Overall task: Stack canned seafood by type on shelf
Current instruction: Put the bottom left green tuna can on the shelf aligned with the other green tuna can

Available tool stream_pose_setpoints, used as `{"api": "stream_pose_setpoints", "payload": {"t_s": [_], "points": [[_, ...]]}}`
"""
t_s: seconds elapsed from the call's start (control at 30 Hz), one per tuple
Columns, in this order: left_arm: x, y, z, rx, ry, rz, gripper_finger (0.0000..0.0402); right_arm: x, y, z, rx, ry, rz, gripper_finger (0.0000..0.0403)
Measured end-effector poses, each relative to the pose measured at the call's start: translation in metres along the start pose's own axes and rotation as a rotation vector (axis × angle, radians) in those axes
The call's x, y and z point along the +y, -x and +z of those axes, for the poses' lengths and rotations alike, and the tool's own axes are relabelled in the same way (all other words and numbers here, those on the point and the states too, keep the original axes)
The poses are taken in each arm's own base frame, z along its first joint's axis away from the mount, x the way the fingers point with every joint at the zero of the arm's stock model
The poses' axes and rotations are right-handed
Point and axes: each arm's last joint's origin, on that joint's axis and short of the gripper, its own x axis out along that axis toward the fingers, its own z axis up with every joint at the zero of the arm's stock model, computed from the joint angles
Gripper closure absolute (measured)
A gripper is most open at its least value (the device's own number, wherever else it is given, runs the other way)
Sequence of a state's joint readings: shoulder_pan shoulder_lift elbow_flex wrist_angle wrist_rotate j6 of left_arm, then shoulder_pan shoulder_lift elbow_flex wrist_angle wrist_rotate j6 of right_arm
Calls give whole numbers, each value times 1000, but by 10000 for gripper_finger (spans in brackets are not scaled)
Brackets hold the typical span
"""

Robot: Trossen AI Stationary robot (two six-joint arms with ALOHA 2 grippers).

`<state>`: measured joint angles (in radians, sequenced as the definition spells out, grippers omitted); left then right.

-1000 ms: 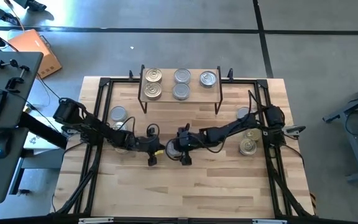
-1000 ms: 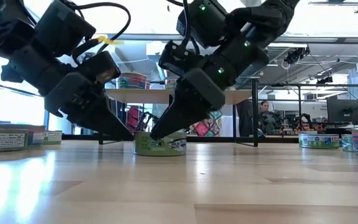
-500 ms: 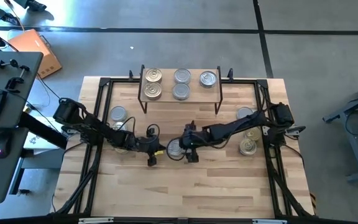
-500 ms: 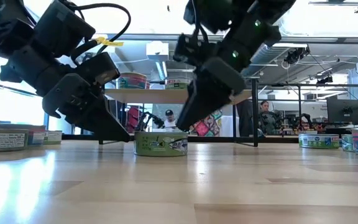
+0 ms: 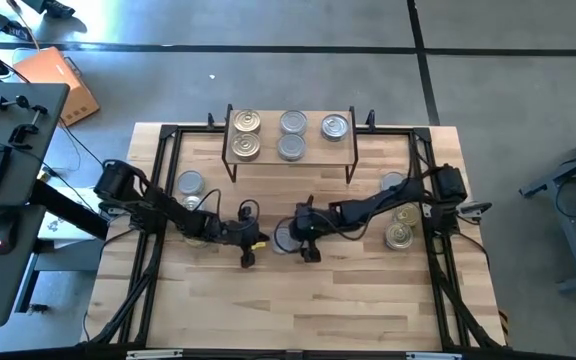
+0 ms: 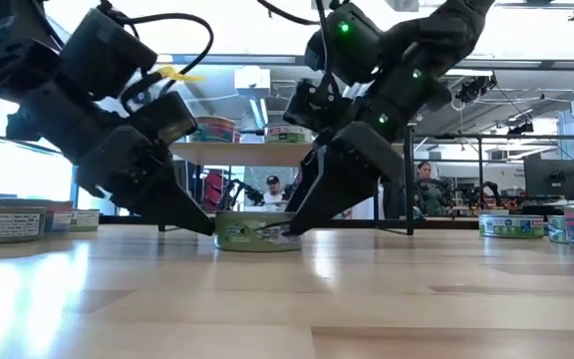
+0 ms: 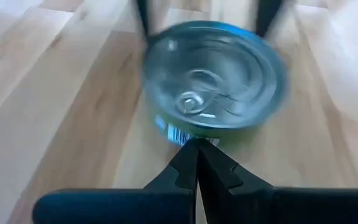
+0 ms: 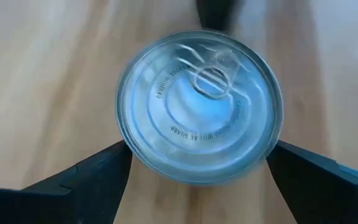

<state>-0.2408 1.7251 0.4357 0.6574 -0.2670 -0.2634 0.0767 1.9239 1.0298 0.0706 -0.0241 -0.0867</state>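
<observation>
A short silver-lidded can [image 5: 284,237] with a green label stands upright in the middle of the table. My left gripper [image 5: 266,241] is shut, and its tips are at the can's left side. My right gripper [image 8: 197,155] comes from the table's right and slants down. It is open, with one finger [image 8: 98,177] on each side of the can [image 8: 199,106]; I cannot tell whether they touch it. The shelf [image 5: 290,158] at the far edge carries several cans on its top, two gold-lidded [image 5: 247,122] and three silvery [image 5: 293,122]. My left gripper rests its shut fingertips [image 7: 197,149] against the can's side wall [image 7: 178,134], low down by the barcode, on the side toward the table's left. The fingers slant down from the left. The can stands flat on the table.
Three loose cans sit at the left of the table and three [image 5: 400,236] at the right, near the right arm's base. Black frame rails [image 5: 164,180] run along the table's sides. The near half of the tabletop [image 5: 288,310] is bare wood.
My right gripper has drawn back from over the can toward the table's right, then sunk, so its open fingers now stand on either side of the can. The can and my left gripper have stayed in place.
</observation>
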Motion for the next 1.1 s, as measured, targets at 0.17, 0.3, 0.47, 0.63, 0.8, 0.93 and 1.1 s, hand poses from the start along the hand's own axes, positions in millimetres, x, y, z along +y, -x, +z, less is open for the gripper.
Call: {"api": "stream_pose_setpoints", "payload": {"t_s": [0.17,0.3,0.47,0.63,0.8,0.93,1.1], "points": [[-1,-5,0,6,-8,23,401,5,-7,-1,-22,-45,31,43],[-2,-4,3,1,-6,21,401,10,-9,-2,-22,-114,33,43],[-2,-4,3,-3,-5,23,401,24,-17,-4,-40,-152,-19,43],[-1,-4,3,5,-7,30,401,39,-27,-6,-81,-155,-64,43],[-2,-5,10,-55,12,23,402,47,-39,-2,-196,-133,-52,47],[-4,-5,17,-101,24,9,402,48,-53,-6,-269,-132,-40,54],[-4,-5,14,-82,10,17,401,48,-57,-8,-285,-153,-46,72]]}}
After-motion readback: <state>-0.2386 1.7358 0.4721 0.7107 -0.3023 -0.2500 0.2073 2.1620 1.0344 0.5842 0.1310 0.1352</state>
